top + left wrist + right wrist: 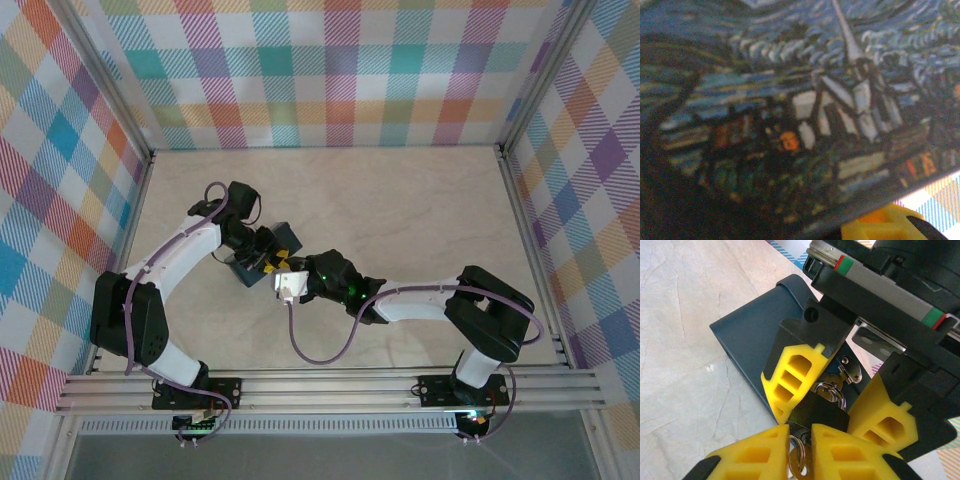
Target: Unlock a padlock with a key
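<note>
**Yellow fingers meet over the box**

Now the left fingers (790, 377) pinch the dark padlock (817, 412) just above the painting-print box (747, 327) on the marble-look table (680, 365). Meanwhile the right fingers (752, 457) stand part open around the key (799, 460), right under the padlock's base.

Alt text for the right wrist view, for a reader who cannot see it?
The right end effector has its fingers part open around the key and its ring just under the dark padlock, which the left end effector grips from both sides. Behind them a dark box lies on the pale table.
</note>
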Action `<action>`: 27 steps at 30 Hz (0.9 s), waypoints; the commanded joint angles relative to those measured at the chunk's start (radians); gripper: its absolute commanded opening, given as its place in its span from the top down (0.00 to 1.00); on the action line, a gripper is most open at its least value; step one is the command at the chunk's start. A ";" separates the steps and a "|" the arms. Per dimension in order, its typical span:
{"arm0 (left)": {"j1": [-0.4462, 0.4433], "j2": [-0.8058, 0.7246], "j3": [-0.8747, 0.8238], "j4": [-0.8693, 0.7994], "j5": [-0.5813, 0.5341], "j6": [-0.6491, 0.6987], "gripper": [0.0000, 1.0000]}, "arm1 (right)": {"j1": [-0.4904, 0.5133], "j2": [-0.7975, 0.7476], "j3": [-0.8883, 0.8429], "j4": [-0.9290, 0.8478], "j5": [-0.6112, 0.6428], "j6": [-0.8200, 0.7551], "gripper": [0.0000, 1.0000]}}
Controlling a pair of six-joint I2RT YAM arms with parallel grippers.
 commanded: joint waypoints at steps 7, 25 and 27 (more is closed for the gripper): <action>0.004 -0.012 0.033 0.003 0.033 -0.009 0.79 | 0.002 -0.044 -0.050 0.026 0.031 -0.019 0.75; -0.004 -0.020 -0.011 0.052 0.056 -0.031 0.79 | 0.000 -0.009 0.000 -0.023 0.026 -0.004 0.90; -0.005 -0.021 -0.017 0.065 0.057 -0.041 0.79 | 0.002 -0.009 0.016 -0.045 0.029 0.016 0.91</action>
